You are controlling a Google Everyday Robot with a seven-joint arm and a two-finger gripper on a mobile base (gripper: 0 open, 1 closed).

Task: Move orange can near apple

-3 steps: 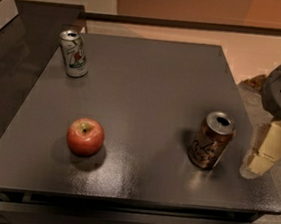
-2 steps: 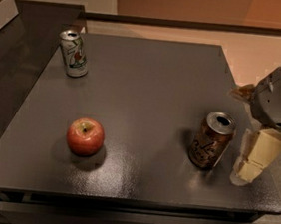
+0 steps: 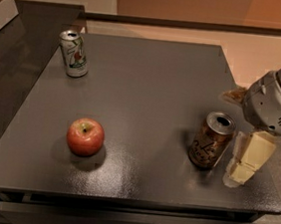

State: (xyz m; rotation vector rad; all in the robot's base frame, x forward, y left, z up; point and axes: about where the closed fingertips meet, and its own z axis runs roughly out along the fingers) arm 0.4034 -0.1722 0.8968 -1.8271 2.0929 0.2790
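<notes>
My pincer (image 3: 244,162) hangs low at the right side of the table (image 3: 150,70), near its front corner. Its pale lower part sits just beside the orange can (image 3: 211,140), on the can's right. I cannot tell whether it touches the can or stands a sliver apart. The pincer is spread wide, though only its pale outer side shows. Above it, the rounded grey housing of my arm (image 3: 274,100) juts in over the table's right edge.

The orange can stands on the right front part of the tabletop, with its silver top and dark opening facing up and its dark lettering turned toward the front. The apple (image 3: 85,137) rests well apart from it, on the left front part of the table, with its stem dimple upward and a soft shadow under it. The stretch between the two is dark, faintly glossy tabletop.

A white-and-green can (image 3: 73,53) stands upright near the far left corner. It is behind the apple and well apart from it, off the line between the apple and the orange can.
</notes>
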